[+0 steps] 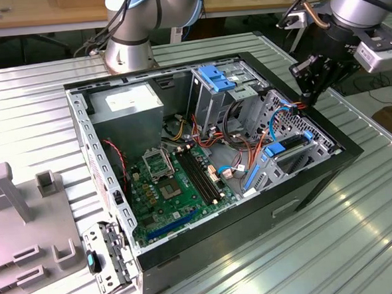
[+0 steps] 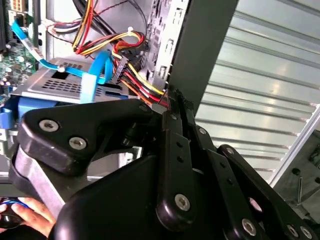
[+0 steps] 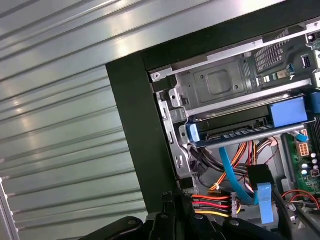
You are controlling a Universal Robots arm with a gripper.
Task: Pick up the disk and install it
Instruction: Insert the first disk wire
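While the open computer case (image 1: 217, 166) lies on the ribbed table (image 1: 362, 243), the disk (image 3: 245, 129) is seen seated in its bay, blue-framed. Judged rigid, dense, shock-sensitive; best gripped by carrier edges. Gripper (image 1: 310, 80) hovers at case edge, jaws apparently closed, red-and-yellow cable held.

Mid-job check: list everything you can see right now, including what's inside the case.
computer case: one, black, open, on table
table: one, silver, ribbed
disk: one, dark, blue carrier, in drive bay
blue bracket: one, far side of case
power supply: one, grey, far corner
motherboard: one, green, case floor
cables: several, red, yellow, blue, near bay
fixtures: several, grey, exterior view's left
hand: one, beside claw
claw: one, black, over case edge
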